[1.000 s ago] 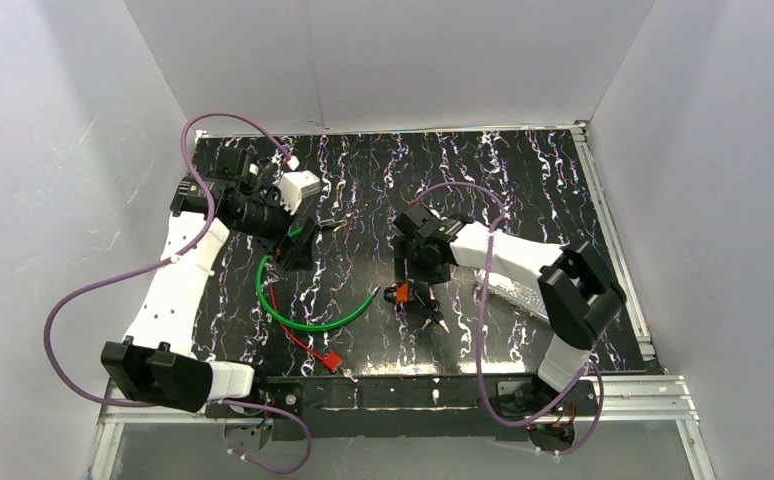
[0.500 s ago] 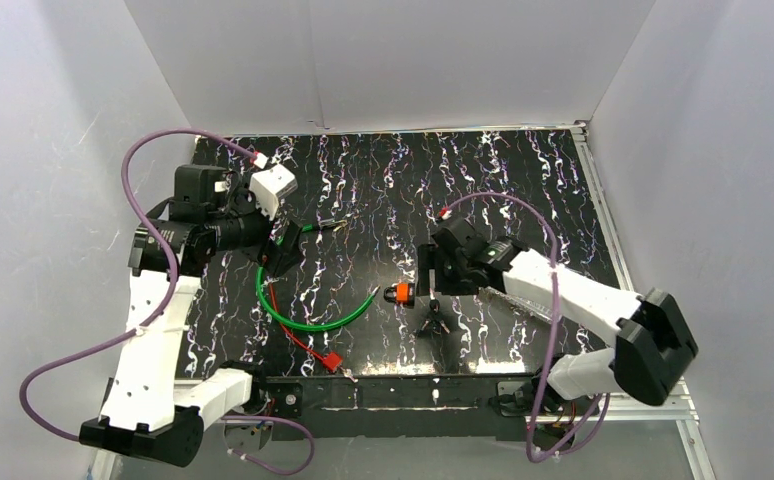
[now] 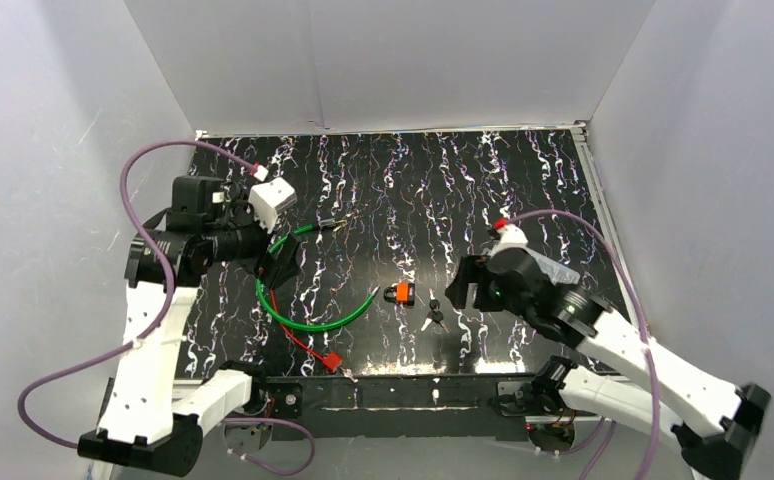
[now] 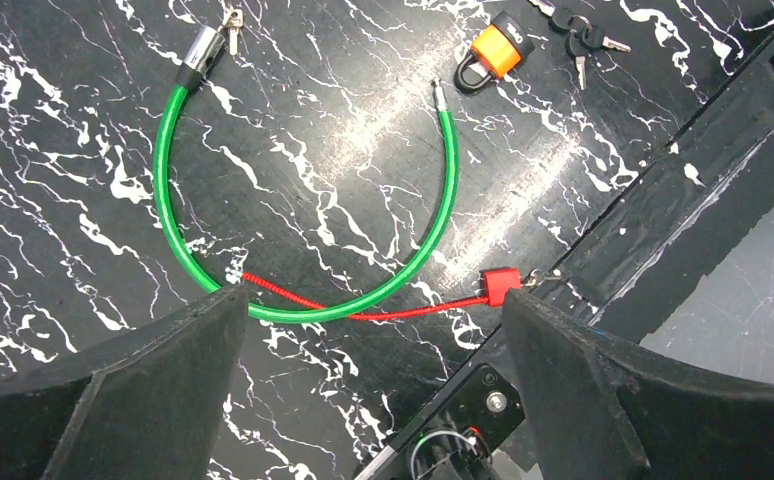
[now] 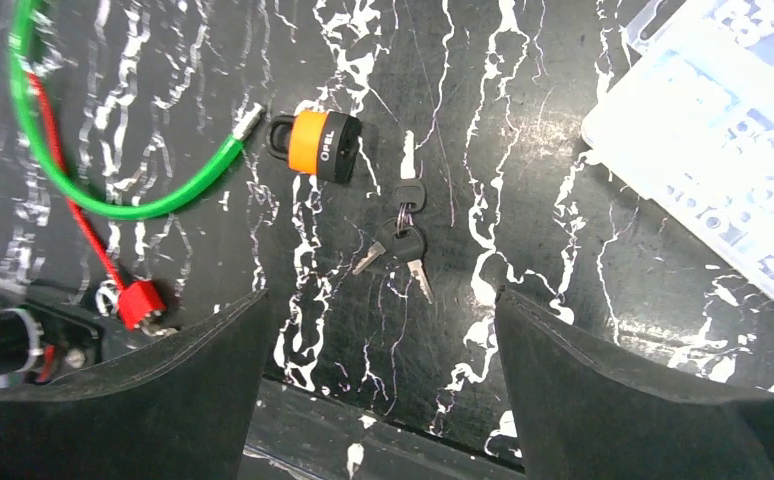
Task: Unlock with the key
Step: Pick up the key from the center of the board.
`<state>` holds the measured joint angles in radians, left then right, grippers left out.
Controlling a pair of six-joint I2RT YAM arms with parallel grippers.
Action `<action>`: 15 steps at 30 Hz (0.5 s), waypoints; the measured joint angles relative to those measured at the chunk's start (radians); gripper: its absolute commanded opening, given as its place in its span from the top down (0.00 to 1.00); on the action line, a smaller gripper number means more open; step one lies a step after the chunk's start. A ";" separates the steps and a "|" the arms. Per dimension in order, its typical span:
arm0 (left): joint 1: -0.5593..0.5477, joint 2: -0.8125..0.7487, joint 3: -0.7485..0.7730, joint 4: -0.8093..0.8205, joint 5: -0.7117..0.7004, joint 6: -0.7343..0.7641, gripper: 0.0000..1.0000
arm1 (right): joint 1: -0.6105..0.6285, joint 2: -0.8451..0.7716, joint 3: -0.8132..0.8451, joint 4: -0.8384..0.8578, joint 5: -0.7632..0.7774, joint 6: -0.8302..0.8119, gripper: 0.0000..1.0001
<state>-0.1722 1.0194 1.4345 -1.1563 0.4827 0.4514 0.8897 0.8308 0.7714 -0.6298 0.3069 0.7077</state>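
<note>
My right gripper (image 5: 381, 296) is hanging wide open, nothing between its fingers, looking straight down on the bunch of keys (image 5: 404, 238). The keys are lying flat on the table (image 5: 523, 120), just beside the orange padlock (image 5: 321, 143). I am reckoning the key pick-up is the step in hand, so I am aiming to close across one black key head rather than the ring (several keys fanned out, easy to snag two). The padlock is lying on its side, shackle apparently closed, near the free tip of the green cable (image 4: 453, 180). My left gripper (image 4: 375, 295) is hovering open and empty, ready to steady that lock.
</note>
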 measured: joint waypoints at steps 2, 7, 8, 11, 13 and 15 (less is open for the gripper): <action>0.000 -0.030 -0.010 0.000 0.003 0.010 0.02 | -0.018 -0.104 -0.071 0.028 -0.023 0.015 0.11; 0.000 -0.037 -0.012 -0.012 0.014 0.033 0.02 | -0.030 -0.082 -0.114 0.028 -0.099 0.022 0.13; 0.000 -0.030 -0.012 -0.012 0.013 0.036 0.02 | -0.028 -0.051 -0.114 0.026 -0.112 0.022 0.13; 0.000 -0.008 -0.021 -0.010 -0.004 0.045 0.02 | -0.025 0.005 -0.119 0.024 -0.130 0.022 0.13; 0.000 -0.006 -0.037 -0.011 -0.020 0.055 0.02 | -0.024 0.023 -0.120 0.023 -0.129 0.022 0.14; 0.000 -0.008 -0.052 -0.012 -0.033 0.065 0.02 | -0.024 0.061 -0.120 0.024 -0.126 0.025 0.15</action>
<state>-0.1722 1.0117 1.3829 -1.1687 0.4497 0.5159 0.8659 0.8918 0.6518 -0.6056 0.1805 0.7324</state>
